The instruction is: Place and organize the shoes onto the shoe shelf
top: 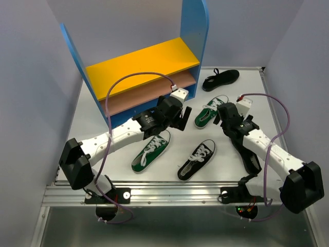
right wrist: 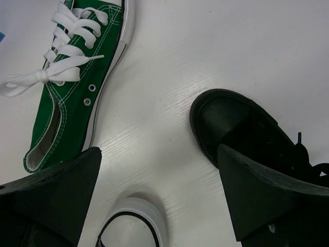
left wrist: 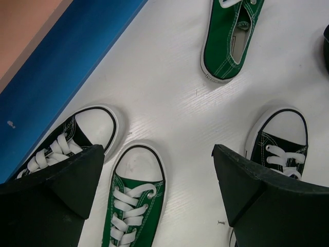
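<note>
The left arm [top: 121,133] slants from its base toward the shoe shelf [top: 198,31]. Its wrist is bent down, so the left gripper [top: 181,119] hangs just in front of the shelf's right-hand panel, jaws spread wide and holding nothing (both black fingers [left wrist: 56,195] frame the wrist view). The right arm [top: 264,149] stretches forward to the right of the shelf, well apart from it. The right gripper [top: 222,114] points down, equally wide and empty.

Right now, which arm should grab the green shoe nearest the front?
Left. The left gripper is open with that green shoe framed between its fingers; the right gripper is farther away.
</note>
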Robot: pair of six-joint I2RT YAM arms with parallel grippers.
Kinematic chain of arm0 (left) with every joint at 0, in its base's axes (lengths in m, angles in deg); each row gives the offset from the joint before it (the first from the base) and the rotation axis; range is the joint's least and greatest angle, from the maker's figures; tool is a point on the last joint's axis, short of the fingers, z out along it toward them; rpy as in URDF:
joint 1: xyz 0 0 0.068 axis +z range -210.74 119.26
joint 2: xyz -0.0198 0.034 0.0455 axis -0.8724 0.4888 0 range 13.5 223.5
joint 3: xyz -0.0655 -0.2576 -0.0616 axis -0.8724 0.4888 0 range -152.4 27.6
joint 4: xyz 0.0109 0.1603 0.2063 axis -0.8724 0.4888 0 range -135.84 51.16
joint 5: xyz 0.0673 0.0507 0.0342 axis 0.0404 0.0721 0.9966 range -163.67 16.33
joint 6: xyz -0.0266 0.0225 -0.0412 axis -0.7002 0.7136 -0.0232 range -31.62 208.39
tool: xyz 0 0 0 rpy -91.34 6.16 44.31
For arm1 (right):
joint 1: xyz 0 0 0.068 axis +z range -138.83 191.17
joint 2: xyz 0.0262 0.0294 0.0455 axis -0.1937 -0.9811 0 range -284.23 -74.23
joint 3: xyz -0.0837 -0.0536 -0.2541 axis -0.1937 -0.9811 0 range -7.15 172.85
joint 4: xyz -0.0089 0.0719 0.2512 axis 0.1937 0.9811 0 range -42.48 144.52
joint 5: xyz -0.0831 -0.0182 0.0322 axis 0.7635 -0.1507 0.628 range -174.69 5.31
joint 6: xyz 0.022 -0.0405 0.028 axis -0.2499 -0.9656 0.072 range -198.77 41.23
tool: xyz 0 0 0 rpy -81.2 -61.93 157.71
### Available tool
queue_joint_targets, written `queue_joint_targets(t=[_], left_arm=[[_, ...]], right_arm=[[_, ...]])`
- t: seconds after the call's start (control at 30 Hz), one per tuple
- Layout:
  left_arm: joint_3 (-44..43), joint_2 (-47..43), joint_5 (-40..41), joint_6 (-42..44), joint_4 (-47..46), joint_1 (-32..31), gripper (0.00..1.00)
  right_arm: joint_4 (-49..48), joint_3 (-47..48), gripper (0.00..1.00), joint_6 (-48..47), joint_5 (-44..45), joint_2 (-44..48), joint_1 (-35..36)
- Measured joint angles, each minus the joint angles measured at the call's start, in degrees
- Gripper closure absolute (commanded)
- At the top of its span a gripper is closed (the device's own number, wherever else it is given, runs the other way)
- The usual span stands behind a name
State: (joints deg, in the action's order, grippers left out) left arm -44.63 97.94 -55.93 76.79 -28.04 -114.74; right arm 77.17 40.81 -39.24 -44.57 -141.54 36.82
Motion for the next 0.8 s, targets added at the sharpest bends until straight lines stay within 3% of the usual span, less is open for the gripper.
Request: queue_joint_targets(t=[0.33,0.8], left_arm=[[-5.16,3.89,-1.53,-0.50,1.18,0.00,0.06],[-31.12,31.01,-5.66,-2.51,9.01,0.00,0.25]], right_arm=[[0.22,-0.02,0.00,-0.28,2.16,1.53,-0.02],[1.42,0.83,0.00,-5.44,1.81,6.49,-9.22]])
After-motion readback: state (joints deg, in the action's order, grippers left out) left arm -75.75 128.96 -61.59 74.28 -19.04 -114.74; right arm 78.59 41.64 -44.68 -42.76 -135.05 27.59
